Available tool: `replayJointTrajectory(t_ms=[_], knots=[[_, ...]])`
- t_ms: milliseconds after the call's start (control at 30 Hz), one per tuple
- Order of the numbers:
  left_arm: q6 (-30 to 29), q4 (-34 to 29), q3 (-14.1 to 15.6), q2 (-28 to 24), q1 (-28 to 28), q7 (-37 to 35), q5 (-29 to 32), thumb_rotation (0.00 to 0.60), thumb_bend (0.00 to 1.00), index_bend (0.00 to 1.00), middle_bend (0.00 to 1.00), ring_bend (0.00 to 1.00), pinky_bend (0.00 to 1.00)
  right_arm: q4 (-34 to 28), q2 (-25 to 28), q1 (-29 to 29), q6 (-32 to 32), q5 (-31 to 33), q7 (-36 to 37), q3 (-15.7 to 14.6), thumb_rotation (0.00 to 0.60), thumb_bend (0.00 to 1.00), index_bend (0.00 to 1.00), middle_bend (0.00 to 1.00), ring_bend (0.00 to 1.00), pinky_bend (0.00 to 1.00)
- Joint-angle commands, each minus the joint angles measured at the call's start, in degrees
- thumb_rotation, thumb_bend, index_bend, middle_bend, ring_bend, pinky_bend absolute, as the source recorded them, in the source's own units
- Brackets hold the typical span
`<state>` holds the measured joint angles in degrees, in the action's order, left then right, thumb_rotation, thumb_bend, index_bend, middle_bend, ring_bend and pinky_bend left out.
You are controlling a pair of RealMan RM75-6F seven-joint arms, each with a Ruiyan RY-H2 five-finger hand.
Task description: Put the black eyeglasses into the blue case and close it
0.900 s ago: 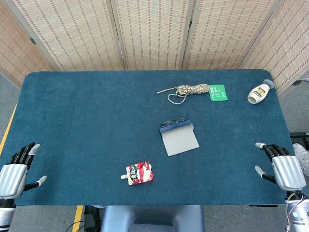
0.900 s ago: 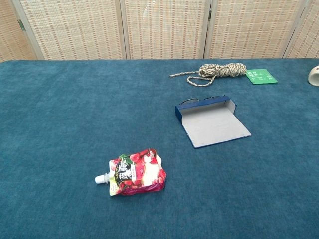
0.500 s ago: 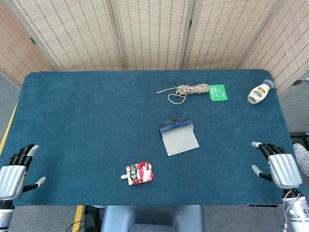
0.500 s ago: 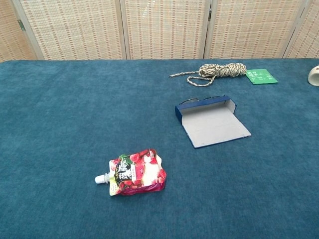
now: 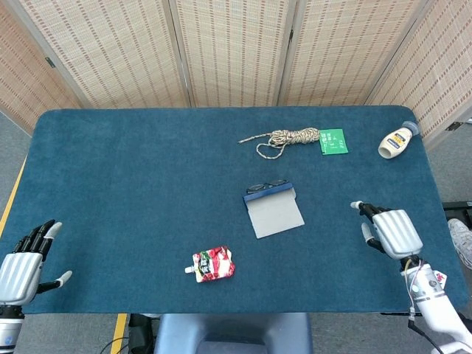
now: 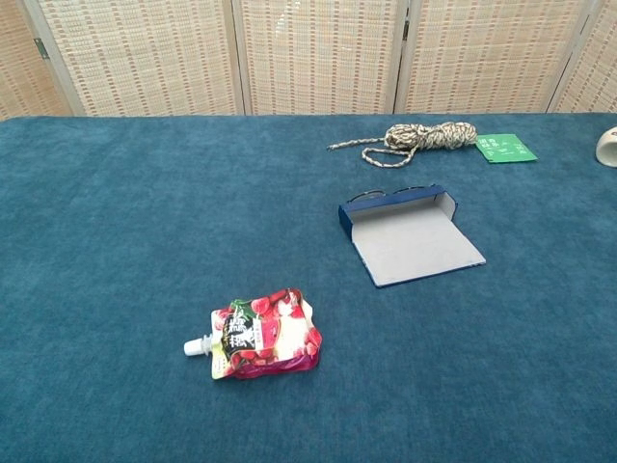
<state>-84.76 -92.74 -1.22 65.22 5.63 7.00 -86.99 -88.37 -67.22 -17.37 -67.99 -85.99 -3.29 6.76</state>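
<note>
Head view: the glasses (image 5: 267,185) lie along the far edge of the open case (image 5: 273,210), long axis left-right. The right hand (image 5: 389,229), empty with fingers apart, is farther away than the empty, spread left hand (image 5: 23,268).

Chest view: no hand shows; the glasses (image 6: 386,194) touch the case (image 6: 410,234) behind its box.

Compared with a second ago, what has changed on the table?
The right hand moved inward and forward over the table toward the open blue case, holding nothing, fingers apart. The left hand stayed at the near-left edge. The black eyeglasses, juice pouch and rope did not move.
</note>
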Motion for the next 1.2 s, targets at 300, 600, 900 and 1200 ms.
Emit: replayJointTrajectory(t_ms=[300,600,900,1200], knots=[[0.36,-0.20,0.48,-0.40,-0.45,-0.18,0.49,0.600,0.20,0.08,0.10,0.12,0.23,14.54,-10.94,-15.38,21.54,11.88,-0.19,4.58,0.600,0.83,0.24,0.41,0.56,0.67],[0.57,-0.84,0.48,-0.69,-0.44,0.29,0.61,0.600,0.19,0.08,0.10,0.12,0.23,28.08,-19.97,-21.80,28.05,15.11,2.50,5.76,0.600,0.83,0.24,0.41,0.52,0.67],[1.18,-1.10,0.39,-0.81,-0.26,0.82,1.12,0.600,0.20,0.08,0.10,0.12,0.23,39.79,-27.73,-27.47,31.32,12.59,7.82,5.54,0.600,0.83,0.24,0.41,0.51,0.67],[1.47,-1.32,0.45,-1.10,-0.44,0.99,1.82,0.600,0.19,0.08,0.10,0.12,0.23,45.50,-32.05,-30.69,30.26,7.48,13.62,3.39,0.600,0.83,0.24,0.41,0.49,0.67]])
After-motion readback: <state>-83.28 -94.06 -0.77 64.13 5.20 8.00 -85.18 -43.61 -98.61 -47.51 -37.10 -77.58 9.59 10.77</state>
